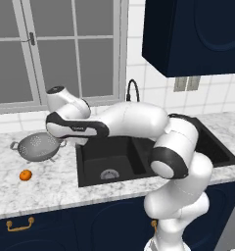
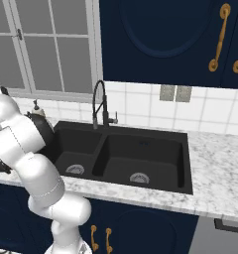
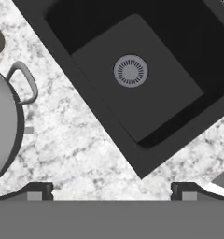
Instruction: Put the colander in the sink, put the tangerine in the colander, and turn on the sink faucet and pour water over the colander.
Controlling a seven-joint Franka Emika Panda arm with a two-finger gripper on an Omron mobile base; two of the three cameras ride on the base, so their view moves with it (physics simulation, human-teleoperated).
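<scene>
Marble counter (image 3: 86,154) and black sink fill my hand view, my gripper (image 3: 112,190) spread wide and empty, with the colander (image 3: 4,135) off at nine o'clock, its loop handle nearest

Marble counter (image 1: 51,188) with inset black sink (image 1: 114,164), colander (image 1: 38,147) and tangerine (image 1: 25,175) left of it
</scene>
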